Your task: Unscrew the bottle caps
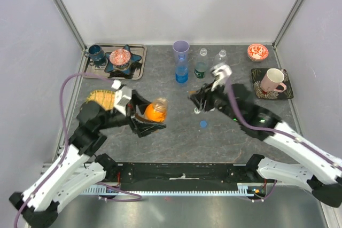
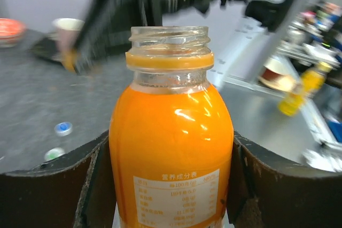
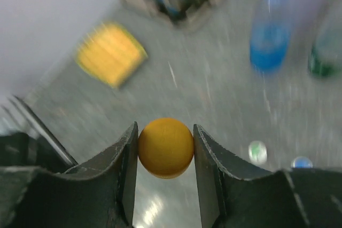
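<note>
Right wrist: orange cap [image 3: 165, 147] between the jaws, off its bottle [image 2: 171, 142].

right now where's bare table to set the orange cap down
Bare: the near strip of table between the orange bottle and the loose blue cap, and the gap between the tray and purple cup. Crowded: the back row of bottles and around the mug.

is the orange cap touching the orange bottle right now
Apart. The left wrist view shows the orange bottle with a bare, open mouth; the right wrist view shows the orange cap pinched in the right gripper, no bottle by it.
</note>
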You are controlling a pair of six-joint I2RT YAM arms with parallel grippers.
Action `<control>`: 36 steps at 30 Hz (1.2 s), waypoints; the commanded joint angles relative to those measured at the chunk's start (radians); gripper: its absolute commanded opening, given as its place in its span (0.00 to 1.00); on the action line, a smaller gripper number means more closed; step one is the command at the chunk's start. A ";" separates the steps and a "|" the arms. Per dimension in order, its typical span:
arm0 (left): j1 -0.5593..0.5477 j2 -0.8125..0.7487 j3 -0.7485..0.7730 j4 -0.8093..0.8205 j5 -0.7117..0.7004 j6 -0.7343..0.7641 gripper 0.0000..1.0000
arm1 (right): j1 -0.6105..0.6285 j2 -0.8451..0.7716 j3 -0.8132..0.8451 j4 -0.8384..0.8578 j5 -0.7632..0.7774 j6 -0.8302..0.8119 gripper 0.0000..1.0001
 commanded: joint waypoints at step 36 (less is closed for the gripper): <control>0.004 -0.449 -0.216 -0.320 -0.531 0.148 0.44 | 0.030 0.712 -0.245 0.161 0.097 0.217 0.68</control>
